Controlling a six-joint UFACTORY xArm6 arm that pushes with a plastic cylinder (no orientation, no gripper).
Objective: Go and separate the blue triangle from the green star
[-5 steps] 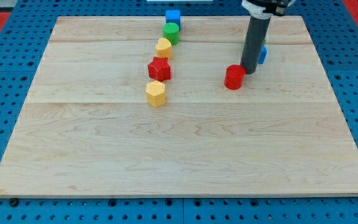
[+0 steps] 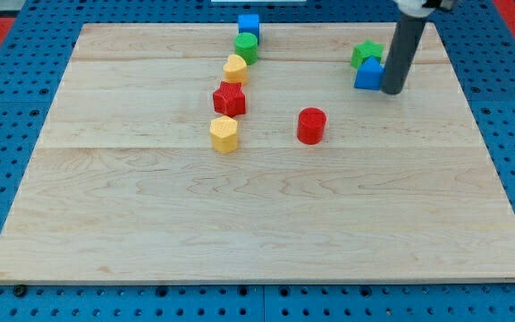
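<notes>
Two task blocks touch near the tabletop's (image 2: 266, 233) top right: the blue triangle (image 2: 368, 75) just below the green star (image 2: 366, 53). My tip (image 2: 392, 90) rests against the triangle's right side; the rod carries no hand. Well left sits a red cylinder (image 2: 311, 125).

Partly hidden blocks
The rod (image 2: 399, 49) covers the blue triangle's (image 2: 368, 74) right edge; green star (image 2: 366, 53) half-hidden behind it.

No writing, label, brand, number or sign can be read anywhere here: none on the wooden desk (image 2: 257, 215), and none on the coloured blocks or the dark rod.
</notes>
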